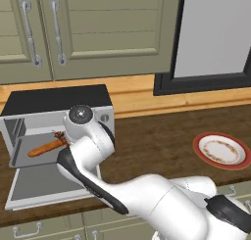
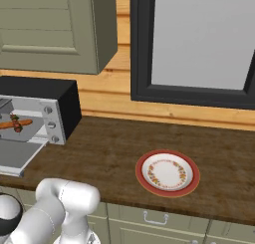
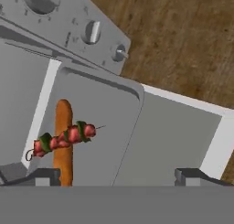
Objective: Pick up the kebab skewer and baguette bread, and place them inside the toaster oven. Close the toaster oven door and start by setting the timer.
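Observation:
The toaster oven (image 1: 54, 99) stands at the counter's left end, and its door (image 1: 39, 185) hangs open, flat toward me. Inside, on the grey tray (image 3: 103, 127), lies the orange-brown baguette bread (image 3: 64, 159). The kebab skewer (image 3: 75, 133) rests crosswise on top of it. Both also show in the left base view, the baguette (image 1: 45, 148) with the skewer (image 1: 60, 135) at its right end. My gripper (image 3: 119, 176) hovers above the open door (image 3: 183, 141) just in front of the tray, open, with nothing between its fingertips (image 3: 45, 176). Knobs (image 3: 93, 31) run along the oven's panel.
A red-rimmed plate (image 2: 168, 172) with nothing on it sits on the wooden counter (image 2: 99, 153) to the oven's right. Wall cabinets (image 1: 88, 28) hang above the oven, and a dark-framed window (image 2: 199, 44) stands behind the counter. My arm's wrist (image 1: 81, 115) is in front of the oven's right panel.

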### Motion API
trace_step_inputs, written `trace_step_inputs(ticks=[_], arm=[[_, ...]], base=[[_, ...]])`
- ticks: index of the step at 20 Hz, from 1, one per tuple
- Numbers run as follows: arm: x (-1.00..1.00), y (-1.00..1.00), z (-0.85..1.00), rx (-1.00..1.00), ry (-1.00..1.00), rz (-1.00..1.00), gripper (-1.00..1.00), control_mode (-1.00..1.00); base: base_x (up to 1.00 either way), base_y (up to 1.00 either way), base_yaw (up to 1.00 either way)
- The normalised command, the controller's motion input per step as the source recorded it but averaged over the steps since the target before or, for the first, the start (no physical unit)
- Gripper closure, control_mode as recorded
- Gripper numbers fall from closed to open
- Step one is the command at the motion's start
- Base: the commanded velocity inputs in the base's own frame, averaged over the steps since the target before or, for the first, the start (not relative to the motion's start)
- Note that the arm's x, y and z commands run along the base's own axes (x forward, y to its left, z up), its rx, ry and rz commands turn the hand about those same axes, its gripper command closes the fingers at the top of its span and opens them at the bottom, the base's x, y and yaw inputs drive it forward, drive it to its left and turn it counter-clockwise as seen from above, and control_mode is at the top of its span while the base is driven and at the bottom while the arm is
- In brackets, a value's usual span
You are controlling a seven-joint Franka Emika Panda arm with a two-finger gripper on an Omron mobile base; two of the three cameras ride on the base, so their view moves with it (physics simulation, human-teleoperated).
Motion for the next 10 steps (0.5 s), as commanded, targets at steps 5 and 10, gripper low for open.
trace_step_inputs(ticks=[5, 10], arm=[[-0.09, 0.00, -0.14, -0.43, 0.01, 0.29, -1.00, -1.00], [-0.34, 0.00, -0.06, -0.43, 0.04, 0.49, -1.00, -1.00]], base=[[0.00, 0.00, 0.00], [0.00, 0.00, 0.00]])
